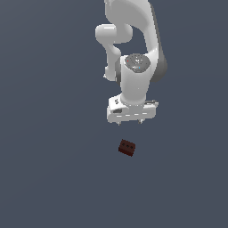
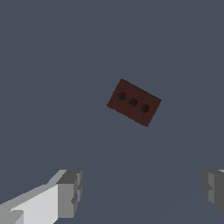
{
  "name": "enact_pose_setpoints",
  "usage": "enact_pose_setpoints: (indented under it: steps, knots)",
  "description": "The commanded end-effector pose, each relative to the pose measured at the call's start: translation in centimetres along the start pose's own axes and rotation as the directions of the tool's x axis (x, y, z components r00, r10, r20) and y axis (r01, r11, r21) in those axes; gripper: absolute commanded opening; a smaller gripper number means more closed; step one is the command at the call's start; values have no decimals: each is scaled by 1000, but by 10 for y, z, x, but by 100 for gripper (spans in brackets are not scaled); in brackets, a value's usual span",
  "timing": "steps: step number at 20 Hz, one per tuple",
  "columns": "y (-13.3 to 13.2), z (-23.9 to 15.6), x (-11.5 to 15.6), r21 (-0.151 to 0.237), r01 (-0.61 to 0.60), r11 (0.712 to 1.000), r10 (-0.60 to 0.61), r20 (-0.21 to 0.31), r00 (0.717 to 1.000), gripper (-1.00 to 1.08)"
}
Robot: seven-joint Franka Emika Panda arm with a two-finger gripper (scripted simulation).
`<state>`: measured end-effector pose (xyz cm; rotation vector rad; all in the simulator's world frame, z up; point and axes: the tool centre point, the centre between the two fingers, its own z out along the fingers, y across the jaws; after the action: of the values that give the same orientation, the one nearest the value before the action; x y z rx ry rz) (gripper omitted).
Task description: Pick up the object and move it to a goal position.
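Gripper (image 2: 141,192) fingers spread wide with nothing between them, brick sitting on the floor apart from them.

Both grey fingertips (image 2: 70,193) show at the edges of the wrist view, and the little dark red-brown brick (image 2: 134,102) lies flat on the slate-grey floor (image 2: 52,65), turned at an angle; that view shows three small dark holes in a row on its top face. From the exterior view the white Panda arm (image 1: 136,53) hangs over the scene with the gripper (image 1: 130,121) pointing down, and the brick (image 1: 127,148) sits clear of it, not touching.
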<state>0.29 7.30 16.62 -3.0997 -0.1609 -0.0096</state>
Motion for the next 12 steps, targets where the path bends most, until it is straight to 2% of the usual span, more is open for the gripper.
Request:
enact_pose_setpoints:
  steps: [1, 7, 12]
  knots:
    - [0, 2, 1, -2, 23, 1000, -23, 1, 1000, 100]
    - [1, 9, 8, -8, 118, 993, -118, 4, 993, 100]
    - [3, 18, 15, -13, 235, 972, -235, 8, 972, 100]
